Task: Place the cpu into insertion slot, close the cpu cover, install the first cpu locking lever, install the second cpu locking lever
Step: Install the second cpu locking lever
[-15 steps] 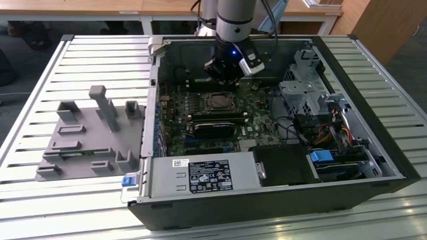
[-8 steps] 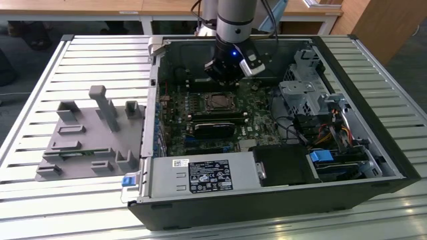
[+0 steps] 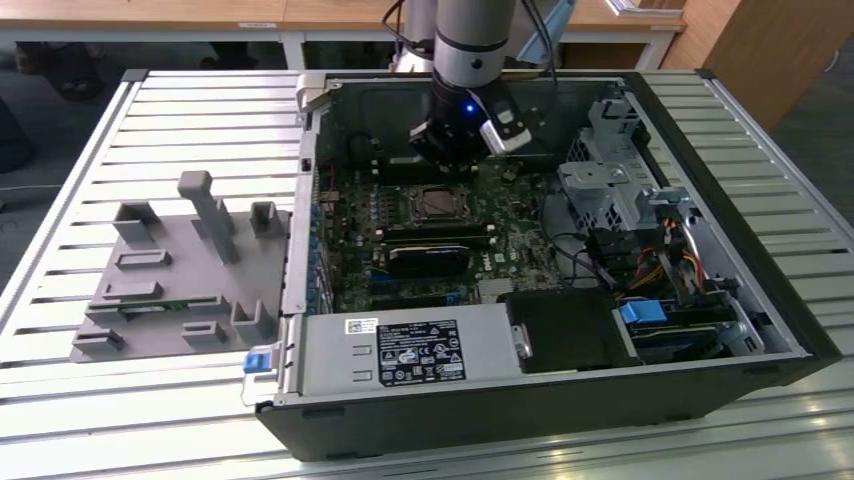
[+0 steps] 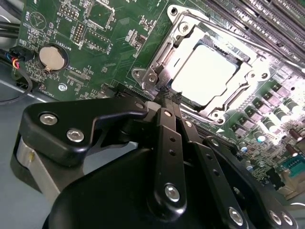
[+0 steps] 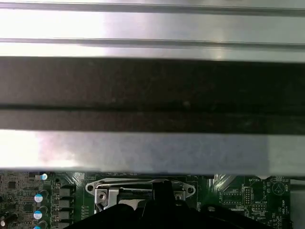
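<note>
1. Nearest the camera in the exterior view, the power supply box [image 3: 407,352] sits at the front edge of the open computer case [image 3: 747,300], which lies on the slatted desk [image 3: 80,420]; a grey fixture tray [image 3: 187,270] rests toward the desk's left edge in that view.
2. Mid-case, the cpu [image 4: 204,74] lies seated in the insertion slot [image 3: 435,204], its pale top bare.
3. The cpu cover [image 4: 183,29] frames it, apparently down.
4. The gripper [image 4: 166,95] hovers at the socket's edge, fingers pressed together and holding nothing.
5. Risk: the closed tips could slip off a thin locking lever and scrape the green board [image 4: 95,28].
</note>
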Available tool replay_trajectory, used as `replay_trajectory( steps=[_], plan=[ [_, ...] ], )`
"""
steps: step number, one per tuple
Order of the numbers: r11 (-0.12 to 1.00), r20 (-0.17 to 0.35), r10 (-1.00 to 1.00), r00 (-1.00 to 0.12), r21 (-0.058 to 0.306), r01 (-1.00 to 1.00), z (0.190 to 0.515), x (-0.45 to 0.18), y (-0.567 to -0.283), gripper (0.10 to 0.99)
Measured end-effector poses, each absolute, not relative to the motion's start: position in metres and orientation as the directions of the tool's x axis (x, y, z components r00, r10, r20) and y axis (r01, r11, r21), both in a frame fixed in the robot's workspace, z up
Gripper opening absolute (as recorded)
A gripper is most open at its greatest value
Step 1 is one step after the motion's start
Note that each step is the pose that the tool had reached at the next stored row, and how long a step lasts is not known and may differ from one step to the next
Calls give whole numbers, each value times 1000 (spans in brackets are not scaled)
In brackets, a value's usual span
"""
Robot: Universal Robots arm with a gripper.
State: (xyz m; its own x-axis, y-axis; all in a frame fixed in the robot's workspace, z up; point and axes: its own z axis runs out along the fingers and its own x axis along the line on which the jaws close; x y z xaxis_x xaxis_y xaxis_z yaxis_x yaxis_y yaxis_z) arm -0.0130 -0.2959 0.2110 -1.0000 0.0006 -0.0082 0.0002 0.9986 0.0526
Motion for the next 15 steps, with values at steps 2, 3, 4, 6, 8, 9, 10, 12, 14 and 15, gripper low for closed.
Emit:
replay_trajectory(
  steps=[2,3,4,6,8,9,10,12,14,15],
  plan=[
    [999,-8,1,-1000,53,0,211,-13,-297,106],
    [999,-8,1,-1000,52,0,211,-13,-298,106],
    [999,-8,1,-1000,52,0,211,-13,-299,106],
    [999,-8,1,-1000,53,0,211,-12,-300,106],
    [999,-8,1,-1000,53,0,211,-12,-302,106],
    [999,-8,1,-1000,53,0,211,-12,-302,106],
    [999,-8,1,-1000,53,0,211,-12,-303,106],
    [999,-8,1,-1000,53,0,211,-12,-305,106],
    [999,-8,1,-1000,53,0,211,-12,-306,106],
    [999,-8,1,-1000,53,0,211,-12,-307,106]
  ],
)
